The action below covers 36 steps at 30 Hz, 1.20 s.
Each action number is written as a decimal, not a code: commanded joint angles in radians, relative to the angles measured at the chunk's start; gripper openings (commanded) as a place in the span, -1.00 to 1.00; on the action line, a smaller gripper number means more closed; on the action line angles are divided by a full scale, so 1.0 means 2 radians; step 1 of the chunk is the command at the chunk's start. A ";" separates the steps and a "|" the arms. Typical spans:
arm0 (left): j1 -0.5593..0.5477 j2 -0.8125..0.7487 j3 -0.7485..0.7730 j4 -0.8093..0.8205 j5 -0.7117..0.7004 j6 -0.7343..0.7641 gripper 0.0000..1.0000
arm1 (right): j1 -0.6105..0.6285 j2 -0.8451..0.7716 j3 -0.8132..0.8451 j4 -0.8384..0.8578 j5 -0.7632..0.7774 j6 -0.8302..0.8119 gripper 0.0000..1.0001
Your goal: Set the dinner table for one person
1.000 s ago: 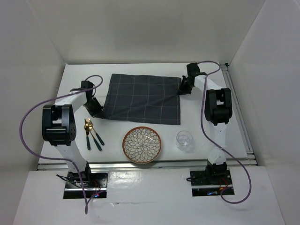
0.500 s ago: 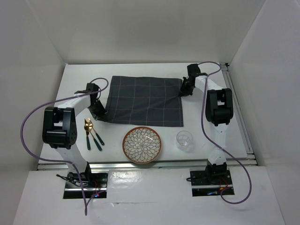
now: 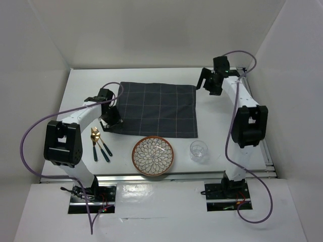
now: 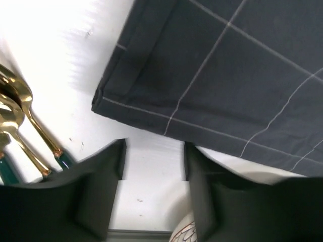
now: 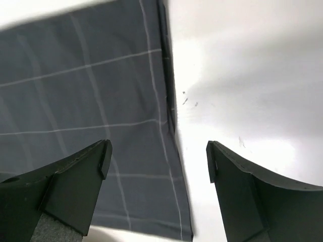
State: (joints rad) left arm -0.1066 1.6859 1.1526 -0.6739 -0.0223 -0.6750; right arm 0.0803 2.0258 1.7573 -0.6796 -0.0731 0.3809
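"Two grippers; how do their jaws stand?"

"Both are parted and both are empty; the left gripper [image 4: 154,151] has a narrow gap and hangs over bare white just off the cloth's near-left corner; the right gripper [image 5: 157,154] is spread wide above the cloth's right edge, towards the far-right corner of the counter."

"One cloth, then?"

"One; the dark grey checked cloth [image 3: 156,108] lies flat in the middle of the counter, nearer the far edge than the near one."

"And the dishes?"

"One patterned plate [image 3: 153,155] sits by the middle of the near edge; one clear glass [image 3: 199,151] stands just to its right, apart from it; the cutlery [image 3: 98,142] lies left of the plate, towards the near-left corner; I count three gold heads with dark green handles, and the heads overlap."

"Where is the dinner table?"

"One dinner table [image 3: 212,121]; it is the white top under all of it, with the two arm bases at its near edge."
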 commanded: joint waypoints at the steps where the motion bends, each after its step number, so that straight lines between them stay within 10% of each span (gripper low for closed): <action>1: -0.006 -0.027 -0.006 -0.019 -0.013 0.005 0.37 | -0.015 -0.131 -0.029 -0.021 0.027 -0.009 0.76; 4: -0.010 -0.038 0.011 -0.031 -0.018 0.005 0.66 | -0.024 -0.226 -0.115 -0.039 0.027 0.009 0.76; 17: -0.026 -0.110 0.070 -0.057 -0.023 0.025 0.63 | -0.019 -0.531 -0.439 -0.131 -0.042 0.208 0.70; 36: -0.067 -0.100 0.044 -0.044 -0.043 0.026 0.55 | 0.059 -0.537 -0.556 -0.088 -0.046 0.233 0.07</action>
State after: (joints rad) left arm -0.2466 1.4391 1.1896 -0.7708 -0.0437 -0.6300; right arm 0.1707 0.9482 0.6533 -0.9039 -0.1944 0.8124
